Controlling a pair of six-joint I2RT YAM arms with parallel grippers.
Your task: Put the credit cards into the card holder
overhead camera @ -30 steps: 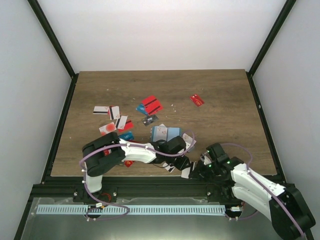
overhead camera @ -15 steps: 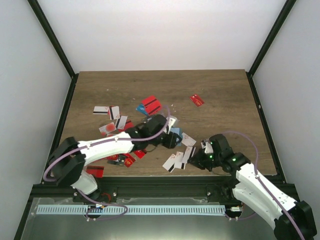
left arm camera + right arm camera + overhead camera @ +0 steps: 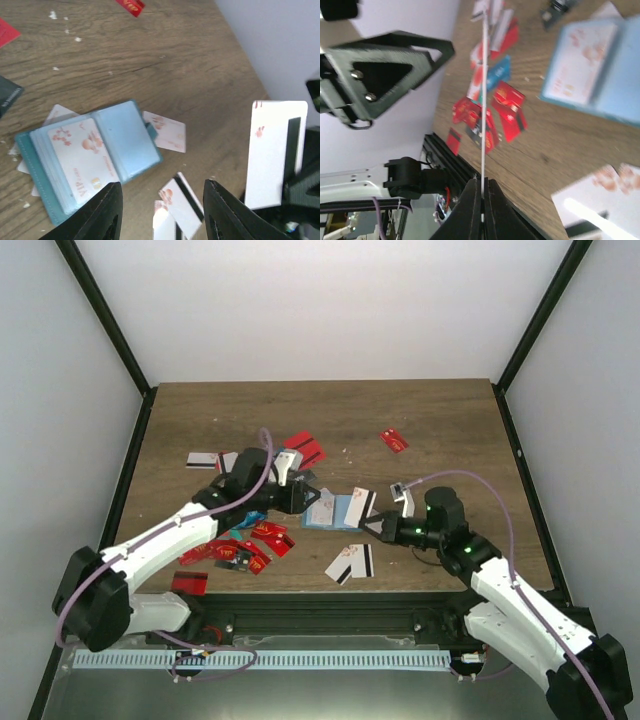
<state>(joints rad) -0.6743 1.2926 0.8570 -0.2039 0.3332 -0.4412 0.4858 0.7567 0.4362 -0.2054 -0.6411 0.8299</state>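
The card holder (image 3: 335,510) lies open on the table, teal outside and light blue inside, with a white card in its left pocket (image 3: 85,155); it also shows in the right wrist view (image 3: 595,65). My left gripper (image 3: 305,498) is open and empty just left of the holder, its jaws wide apart in the left wrist view (image 3: 162,215). My right gripper (image 3: 380,527) is shut on a white black-striped credit card (image 3: 360,504), held on edge just right of the holder (image 3: 272,155). That card shows edge-on (image 3: 483,100) between the shut fingers (image 3: 482,182).
Two white striped cards (image 3: 350,562) lie near the front edge. Red cards (image 3: 265,540) lie in a heap at the front left, more (image 3: 303,450) behind the left gripper, and one (image 3: 394,440) at the back right. White cards (image 3: 215,460) lie at the left. A white card (image 3: 167,132) sticks out beside the holder.
My left arm has swung back from the front edge to the holder's left side, uncovering it. My right gripper has lifted the white card and moved it up toward the holder.
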